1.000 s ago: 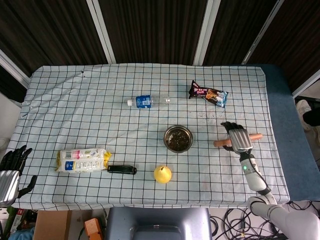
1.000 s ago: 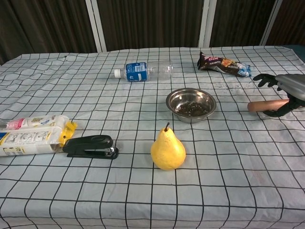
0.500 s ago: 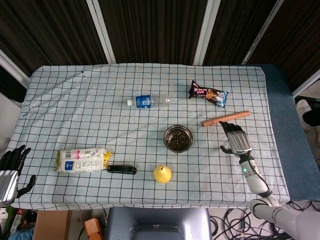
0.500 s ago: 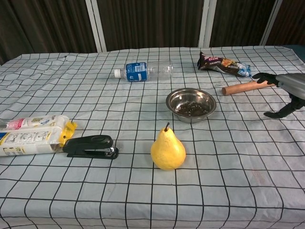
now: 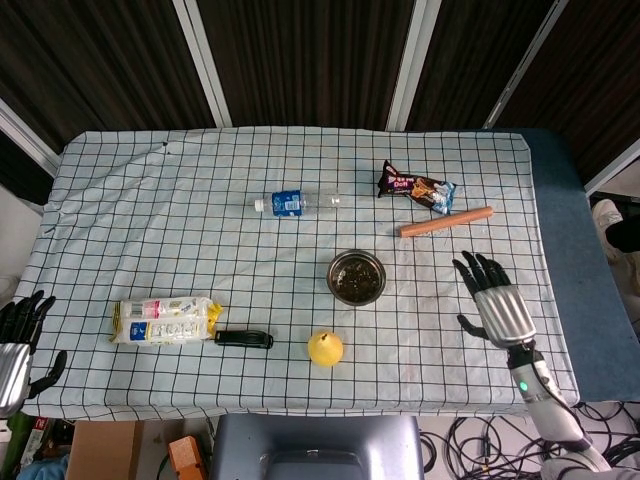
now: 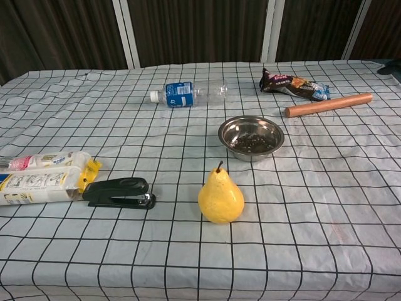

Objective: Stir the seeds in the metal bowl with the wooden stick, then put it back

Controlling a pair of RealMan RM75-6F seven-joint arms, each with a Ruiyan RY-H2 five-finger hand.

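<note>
The wooden stick [image 5: 446, 222] [image 6: 328, 105] lies flat on the checked cloth, just behind and right of the metal bowl [image 5: 357, 277] [image 6: 251, 137], which holds dark seeds. My right hand [image 5: 494, 305] hovers with fingers spread, nearer the table's front than the stick and clear of it, holding nothing. In the chest view only a dark sliver shows at the right edge. My left hand [image 5: 18, 340] hangs off the table's left front corner, fingers apart and empty.
A plastic bottle [image 5: 295, 203] lies behind the bowl and a snack packet [image 5: 416, 188] next to the stick's far side. A yellow pear [image 6: 220, 196], black stapler [image 6: 119, 191] and white packet [image 6: 44, 177] sit along the front.
The stick rolled away from my right hand toward the snack packet. My right hand drew back toward the table's front and opened wide. The left hand barely moved.
</note>
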